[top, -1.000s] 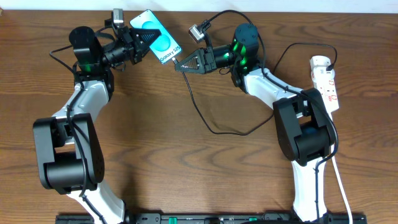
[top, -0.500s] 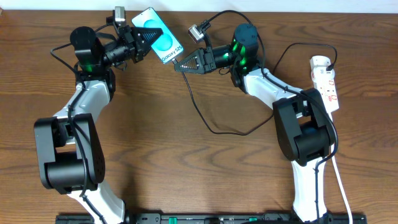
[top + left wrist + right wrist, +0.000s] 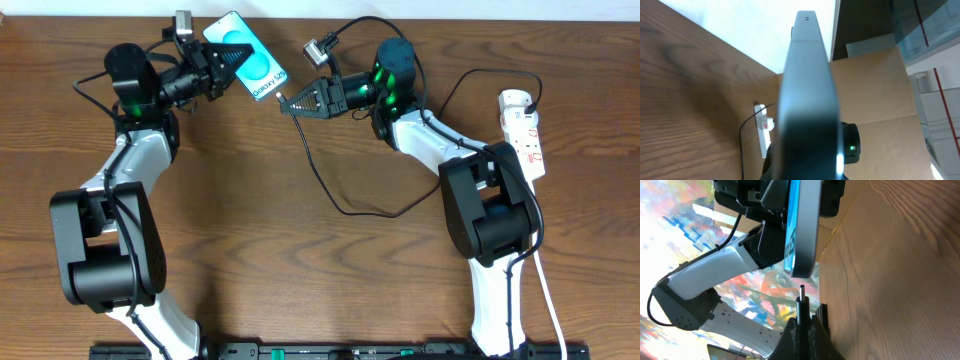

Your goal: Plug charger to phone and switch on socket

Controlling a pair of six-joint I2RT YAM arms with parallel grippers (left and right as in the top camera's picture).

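Note:
My left gripper (image 3: 222, 60) is shut on the phone (image 3: 246, 55), holding it raised and tilted at the back of the table; its cyan screen reads "Galaxy S25". In the left wrist view the phone's edge (image 3: 807, 100) fills the middle. My right gripper (image 3: 290, 103) is shut on the charger's plug (image 3: 801, 307), its tip a short gap from the phone's lower end (image 3: 802, 265). The black charger cable (image 3: 345, 205) loops over the table. The white socket strip (image 3: 524, 132) lies at the far right and also shows in the left wrist view (image 3: 761, 127).
The strip's thick white cord (image 3: 545, 290) runs down the right side toward the front edge. A black cable (image 3: 455, 90) runs from the strip's top end toward the right arm. Bare wooden table (image 3: 300, 270) lies between the arms.
My left gripper has shifted the phone slightly left and back. The right gripper with the plug has stayed nearly still, so the gap is a little wider.

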